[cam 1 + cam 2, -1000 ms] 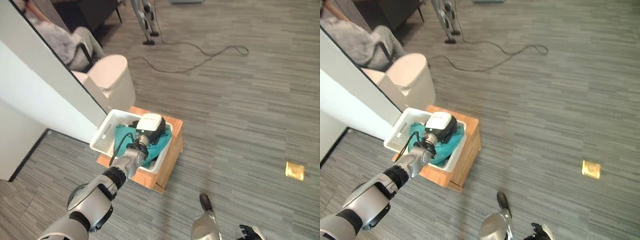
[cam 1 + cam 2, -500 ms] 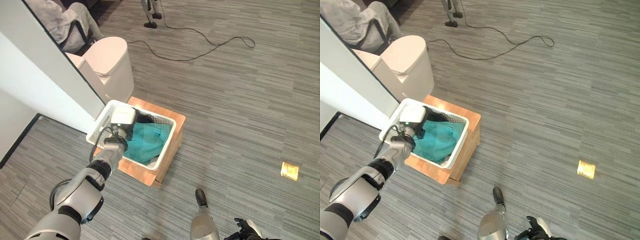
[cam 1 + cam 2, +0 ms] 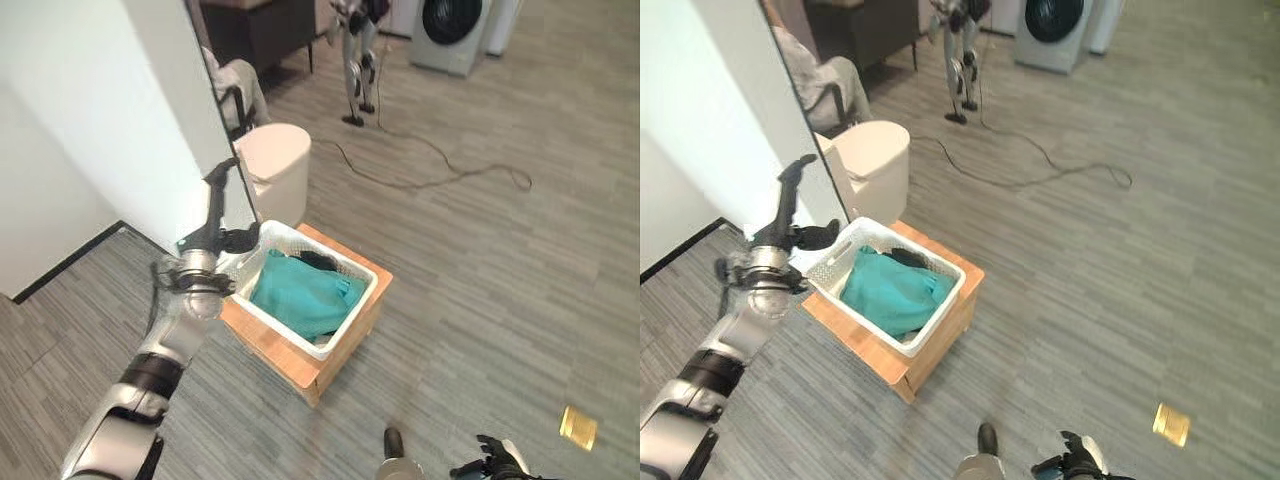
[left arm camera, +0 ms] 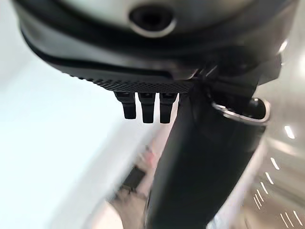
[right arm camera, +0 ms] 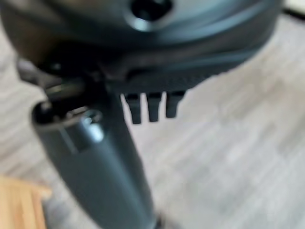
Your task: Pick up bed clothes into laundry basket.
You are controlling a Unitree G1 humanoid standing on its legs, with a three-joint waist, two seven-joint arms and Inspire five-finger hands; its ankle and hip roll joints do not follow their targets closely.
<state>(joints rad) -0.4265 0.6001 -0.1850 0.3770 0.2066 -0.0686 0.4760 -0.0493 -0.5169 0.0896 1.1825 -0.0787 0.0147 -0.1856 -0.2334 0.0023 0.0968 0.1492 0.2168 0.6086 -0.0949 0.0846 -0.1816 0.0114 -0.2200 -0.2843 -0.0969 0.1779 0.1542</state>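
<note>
Hovering at the basket's [image 3: 345,318] nine o'clock, the left hand [image 3: 222,205] was spread, empty; one teal cloth [image 3: 298,295] lay inside.

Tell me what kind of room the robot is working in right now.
Probably a home-style test room or laundry area. A washing machine stands at the far wall, a white laundry basket holding teal cloth sits on a wooden box, and the floor is grey plank.
</note>
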